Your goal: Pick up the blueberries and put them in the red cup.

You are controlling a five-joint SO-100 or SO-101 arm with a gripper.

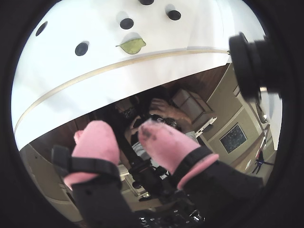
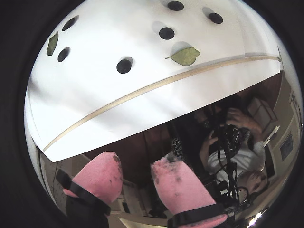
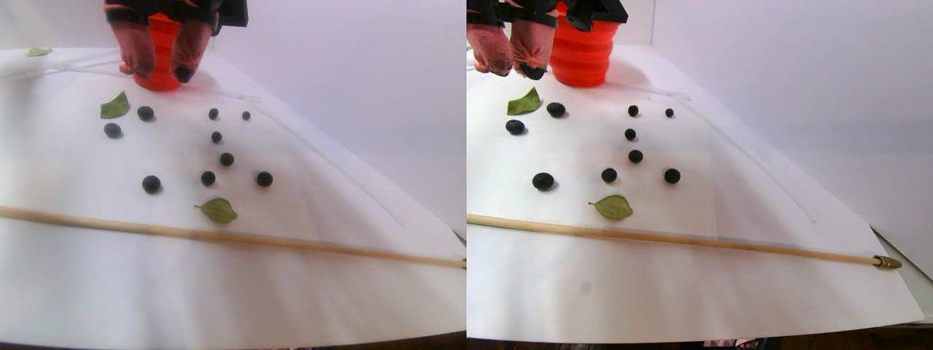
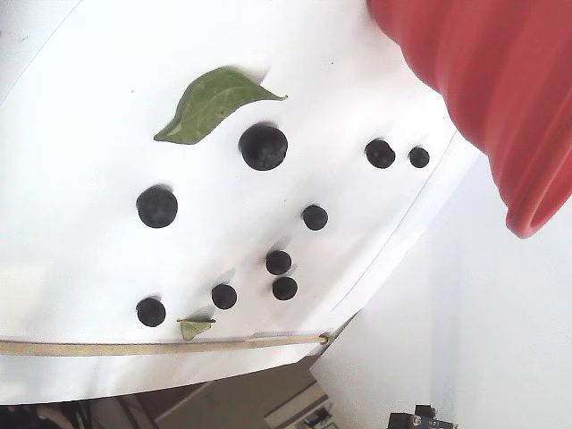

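Stereo pair view shows the tool (image 3: 162, 71) raised near the red cup (image 3: 159, 51), its pink-covered fingers pointing down with a dark object at the tip of one finger. We judge this may be a berry carried toward the cup, but we cannot confirm it, since both wrist views show dark smudges on the fingers (image 2: 176, 187) and no berry between them. In both wrist views the jaws stand apart with a clear gap, so we record the tool as partly open and its load as undetermined. The blueberries (image 3: 151, 184) lie scattered on the white bench (image 3: 219, 292), nine counted in the left half of the stereo pair view, all separate from one another; two larger ones sit just beside a green leaf (image 3: 114, 106) near the cup. A second leaf (image 3: 218, 210) lies near a thin wooden rod (image 3: 219, 237) that runs across the sheet. The fixed view shows the cup (image 4: 483, 89) upright at the sheet's far side, well apart from most berries (image 4: 264, 147). We judge the wide spacing of the berries allows the fingers to close on one without disturbing its neighbours. The task appears to be at an early stage, with most berries on the bench. The cup's interior is not visible in any view.
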